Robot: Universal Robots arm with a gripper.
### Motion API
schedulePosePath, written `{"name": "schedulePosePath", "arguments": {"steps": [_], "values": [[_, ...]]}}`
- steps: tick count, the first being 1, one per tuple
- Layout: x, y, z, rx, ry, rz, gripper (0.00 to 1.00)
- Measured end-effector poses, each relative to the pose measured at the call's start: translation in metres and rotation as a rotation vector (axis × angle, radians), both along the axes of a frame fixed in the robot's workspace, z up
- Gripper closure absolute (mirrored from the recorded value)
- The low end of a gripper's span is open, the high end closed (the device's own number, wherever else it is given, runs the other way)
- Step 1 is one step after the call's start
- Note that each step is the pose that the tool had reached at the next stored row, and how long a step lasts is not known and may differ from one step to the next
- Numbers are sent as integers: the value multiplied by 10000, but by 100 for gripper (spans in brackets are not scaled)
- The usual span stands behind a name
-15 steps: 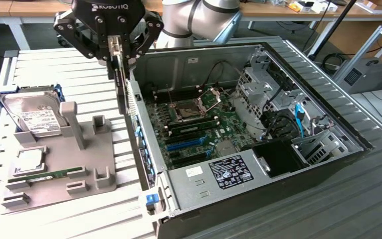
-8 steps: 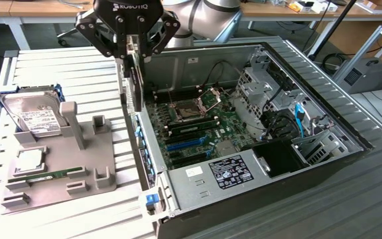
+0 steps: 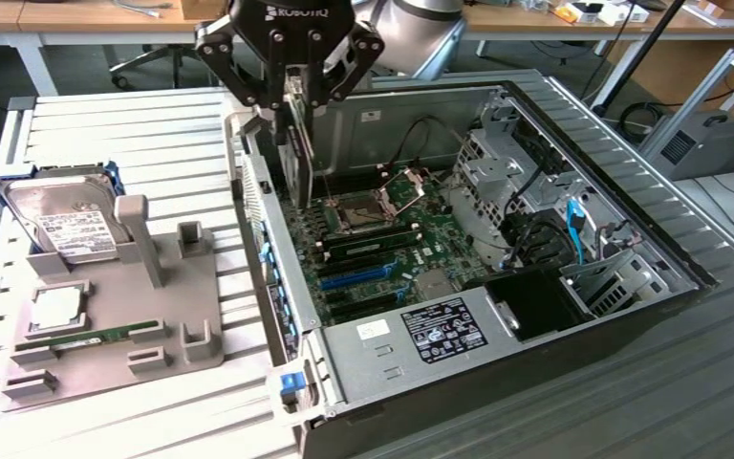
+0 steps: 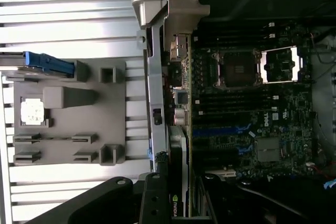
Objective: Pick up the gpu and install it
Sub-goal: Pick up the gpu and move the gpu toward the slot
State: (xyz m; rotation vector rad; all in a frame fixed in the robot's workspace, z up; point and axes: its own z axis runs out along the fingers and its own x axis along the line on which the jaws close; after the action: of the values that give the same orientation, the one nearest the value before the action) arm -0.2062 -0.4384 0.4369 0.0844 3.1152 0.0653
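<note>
My gripper (image 3: 293, 91) hangs over the open computer case (image 3: 622, 220), shut on the gpu (image 3: 298, 158). The card hangs upright and edge-on, its lower end well above the motherboard (image 3: 380, 239) beside the case's rear wall (image 3: 255, 201). In the wrist view the gpu (image 4: 178, 166) shows as a thin dark card with a green logo, clamped between the black fingers (image 4: 153, 198) of the gripper (image 4: 178, 192). It sits over the row of slots next to the rear panel (image 4: 155, 93). Blue expansion slots (image 3: 355, 277) lie on the board nearer the power supply.
A grey holder tray (image 3: 125, 325) lies on the white slatted table at the exterior view's left. It carries a silver hard drive in a blue frame (image 3: 61, 215), a processor chip (image 3: 57, 308) and a green memory stick (image 3: 99, 337). A power supply (image 3: 431, 330) and drive cages (image 3: 596, 277) fill the case's near end.
</note>
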Motion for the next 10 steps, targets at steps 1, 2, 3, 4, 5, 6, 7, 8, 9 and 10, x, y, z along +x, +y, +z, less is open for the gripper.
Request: {"name": "schedulePosePath", "arguments": {"steps": [1, 2, 3, 4, 5, 6, 7, 8, 9, 10], "values": [[31, 0, 0, 0, 1, 0, 73], [77, 0, 0, 0, 0, 0, 73], [111, 0, 1, -1, 1, -1, 73], [148, 0, 0, 0, 0, 0, 73], [185, 0, 0, 0, 0, 0, 73], [232, 0, 0, 0, 0, 0, 73], [266, 0, 0, 0, 0, -1, 73], [321, 0, 0, 0, 0, 0, 73], [365, 0, 0, 0, 0, 2, 73], [406, 0, 0, 0, 0, 2, 73]]}}
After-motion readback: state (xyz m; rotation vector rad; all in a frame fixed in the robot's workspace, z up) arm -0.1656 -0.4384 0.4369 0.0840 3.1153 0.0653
